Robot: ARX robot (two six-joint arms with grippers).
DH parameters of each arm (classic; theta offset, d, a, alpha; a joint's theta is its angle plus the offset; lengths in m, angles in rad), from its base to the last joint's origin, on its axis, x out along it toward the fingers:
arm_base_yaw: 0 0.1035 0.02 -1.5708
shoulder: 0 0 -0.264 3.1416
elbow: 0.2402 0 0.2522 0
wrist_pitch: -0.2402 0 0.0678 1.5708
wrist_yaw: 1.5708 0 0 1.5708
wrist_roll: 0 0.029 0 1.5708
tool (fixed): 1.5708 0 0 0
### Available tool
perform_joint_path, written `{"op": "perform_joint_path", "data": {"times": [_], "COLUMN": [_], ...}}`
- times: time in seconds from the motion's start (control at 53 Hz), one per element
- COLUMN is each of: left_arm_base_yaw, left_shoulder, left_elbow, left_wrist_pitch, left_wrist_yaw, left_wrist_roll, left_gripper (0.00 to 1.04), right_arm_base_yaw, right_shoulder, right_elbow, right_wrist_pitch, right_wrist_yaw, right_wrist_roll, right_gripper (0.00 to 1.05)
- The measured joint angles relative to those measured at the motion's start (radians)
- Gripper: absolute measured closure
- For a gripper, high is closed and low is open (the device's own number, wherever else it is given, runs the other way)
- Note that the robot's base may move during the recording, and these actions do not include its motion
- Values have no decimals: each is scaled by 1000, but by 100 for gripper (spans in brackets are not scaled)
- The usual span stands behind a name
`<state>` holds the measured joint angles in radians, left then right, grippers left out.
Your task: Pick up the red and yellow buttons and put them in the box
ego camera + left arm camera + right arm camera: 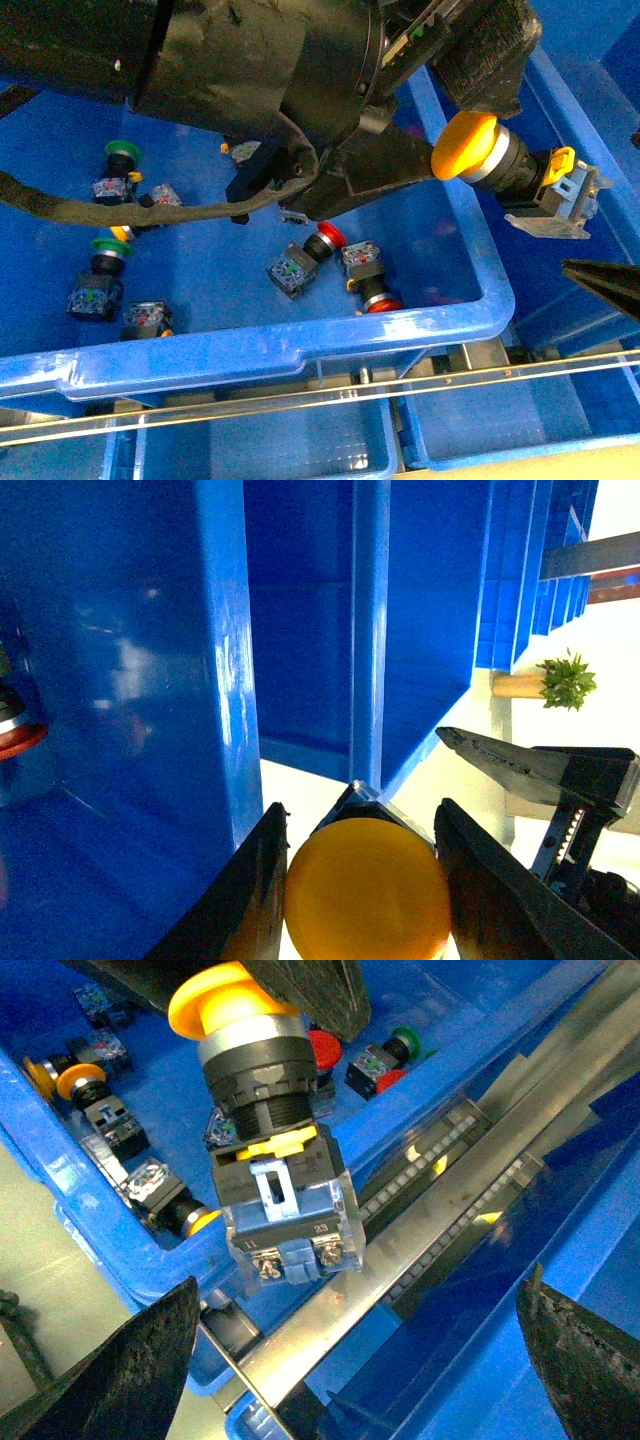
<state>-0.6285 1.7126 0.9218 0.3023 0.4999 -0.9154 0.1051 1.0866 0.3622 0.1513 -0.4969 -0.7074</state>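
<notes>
My left gripper (450, 115) is shut on the yellow button (466, 146) by its cap and holds it in the air, with the clear contact block (562, 203) pointing right. It hangs past the right wall of the bin of loose buttons (300, 350), over the rim of the blue box (588, 125) on the right, which shows only in part. In the left wrist view the yellow cap (365, 900) fills the gap between the fingers (250, 895). Two red buttons (325, 240) (380, 298) lie in the bin. My right gripper (360, 1360) is open and empty, close to the held button (262, 1110).
Green-capped buttons (122, 152) (108, 247) and more yellow ones (80, 1082) lie in the bin. A metal rail (330, 395) and smaller blue trays (260, 445) run along the front. My right gripper's fingertip (605, 285) shows at the right edge.
</notes>
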Motion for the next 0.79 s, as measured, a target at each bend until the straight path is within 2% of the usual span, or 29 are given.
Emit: {"op": "perform_joint_path", "data": {"times": [0.792], "left_arm_base_yaw": [-41], "left_shoulder": [94], "left_elbow": [77], "left_wrist_pitch": [34], "left_wrist_yaw": [-48], "left_wrist_roll": [-55], "left_gripper": [70], "right_arm_base_yaw": [-29], "right_shoulder": [42], "right_elbow": [11], "right_wrist_pitch": [36], "right_wrist_yaw": [-4], "right_wrist_roll": [0], "right_gripper": [7]}}
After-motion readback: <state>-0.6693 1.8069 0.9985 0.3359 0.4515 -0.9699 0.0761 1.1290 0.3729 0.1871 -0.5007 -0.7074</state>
